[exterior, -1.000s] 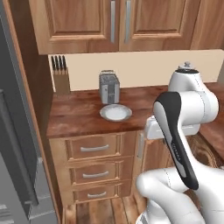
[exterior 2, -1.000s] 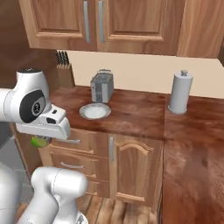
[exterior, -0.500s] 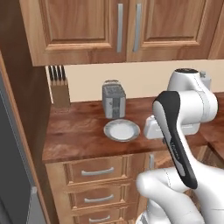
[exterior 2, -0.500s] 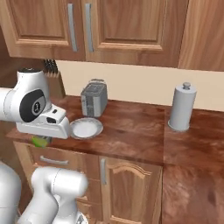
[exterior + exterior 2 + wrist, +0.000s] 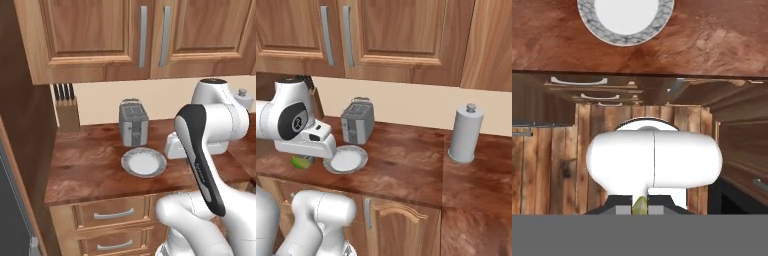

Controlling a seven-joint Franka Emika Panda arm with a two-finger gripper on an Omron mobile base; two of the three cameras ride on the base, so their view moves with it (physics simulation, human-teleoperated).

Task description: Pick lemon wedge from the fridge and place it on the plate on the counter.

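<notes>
A: Wedge, a tiny yellow-green sliver of lemon, sits pinched between the jaws at the bottom of the hand view; the jaws are closed on it.

B: Where is it in the room?

A: In the right base view a yellow-green bit shows under the robot's white hand, short of the counter's front edge.

B: How would it handle?

A: Likely very light, soft and wet, so slippery and easily crushed. A gentle squeeze across its flat cut faces seems safest.

B: And the plate?

A: Round, white, grey-rimmed, bare, in front of a toaster.
</notes>
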